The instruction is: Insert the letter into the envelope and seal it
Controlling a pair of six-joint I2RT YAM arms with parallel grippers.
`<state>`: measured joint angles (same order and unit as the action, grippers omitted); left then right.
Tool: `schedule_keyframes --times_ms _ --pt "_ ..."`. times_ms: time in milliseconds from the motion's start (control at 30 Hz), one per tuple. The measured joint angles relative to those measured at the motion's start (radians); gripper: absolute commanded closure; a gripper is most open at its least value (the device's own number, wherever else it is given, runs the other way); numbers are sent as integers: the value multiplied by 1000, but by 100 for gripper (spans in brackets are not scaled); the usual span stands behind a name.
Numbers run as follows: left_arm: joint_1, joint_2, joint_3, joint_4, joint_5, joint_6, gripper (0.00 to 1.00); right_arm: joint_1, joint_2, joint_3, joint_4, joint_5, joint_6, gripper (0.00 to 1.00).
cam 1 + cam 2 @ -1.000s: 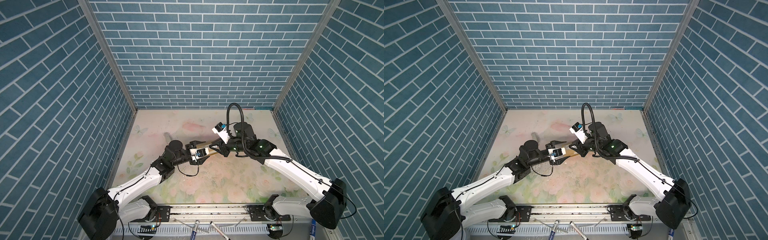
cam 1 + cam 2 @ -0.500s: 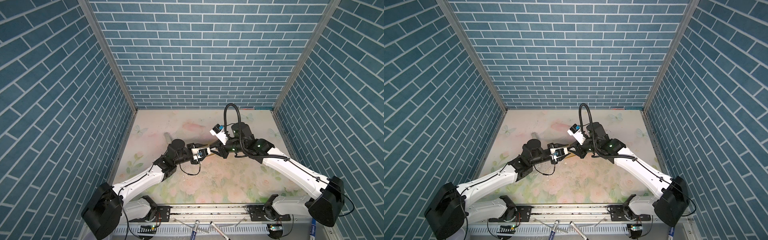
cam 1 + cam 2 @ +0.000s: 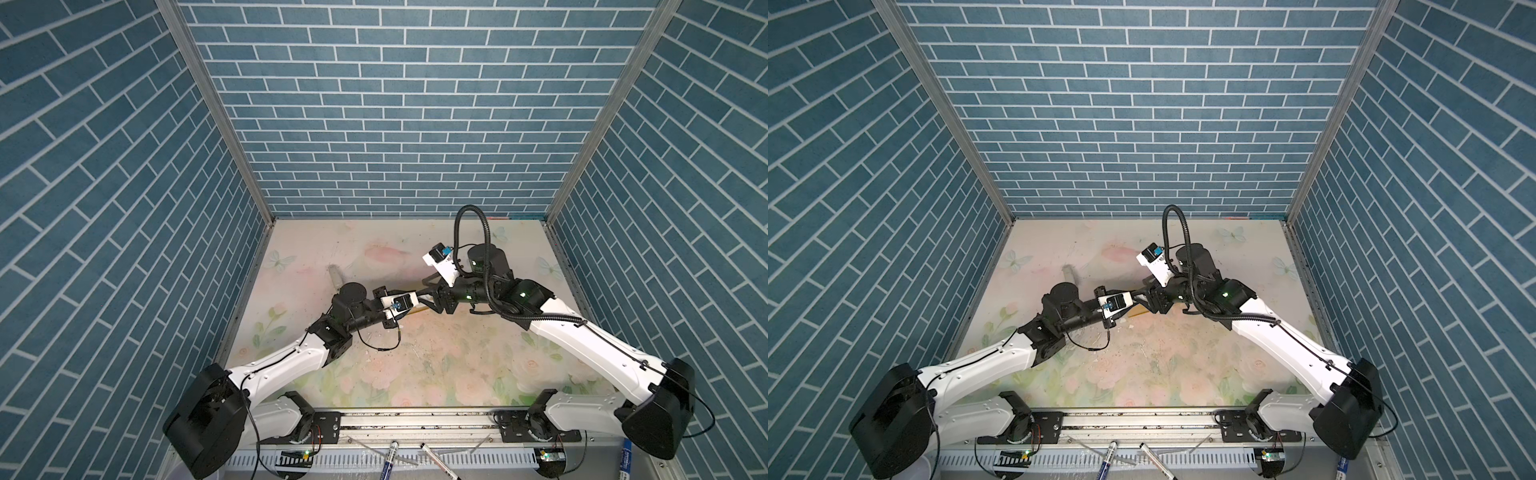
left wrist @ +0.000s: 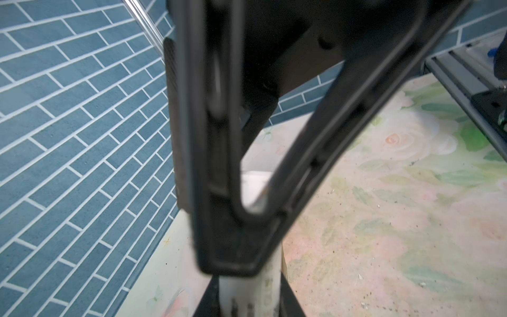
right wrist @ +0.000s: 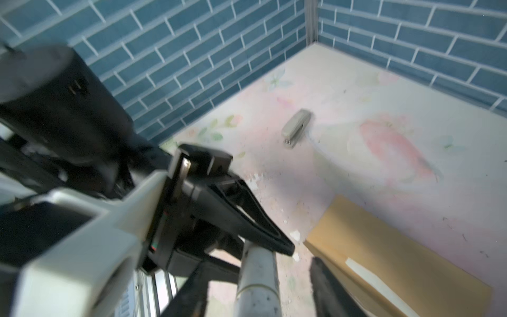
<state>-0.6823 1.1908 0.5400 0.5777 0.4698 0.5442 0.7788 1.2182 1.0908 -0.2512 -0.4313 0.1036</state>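
Note:
My two grippers meet above the middle of the table in both top views. A white tube runs between them. My left gripper is shut on it, with a dark finger pressing each side. My right gripper is open around the same tube, with a clear gap to one finger. The right gripper's black finger fills the left wrist view. The mustard-yellow envelope lies flat on the table beneath the grippers. Only a yellow sliver of the envelope shows in a top view. A white strip of the letter is in view.
A grey stapler lies on the floral table, also seen as the stapler behind the left arm. Markers rest on the front rail. Blue brick walls close in the left, back and right sides.
My left gripper reached in toward the right gripper and closed on the white tube. The right gripper's jaws opened off the tube.

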Motion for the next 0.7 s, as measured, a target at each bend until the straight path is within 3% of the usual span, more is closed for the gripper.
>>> schedule_keyframes --times_ms 100,367,700 --pt "-1 0 -45 97 -18 -88 100 0 -97 -94 121 38 31 18" --pt "-1 31 -70 322 -43 -272 100 0 -122 -223 357 85 121 17" --pt "-1 74 -70 401 -40 -335 100 42 -56 -223 439 108 135 44"
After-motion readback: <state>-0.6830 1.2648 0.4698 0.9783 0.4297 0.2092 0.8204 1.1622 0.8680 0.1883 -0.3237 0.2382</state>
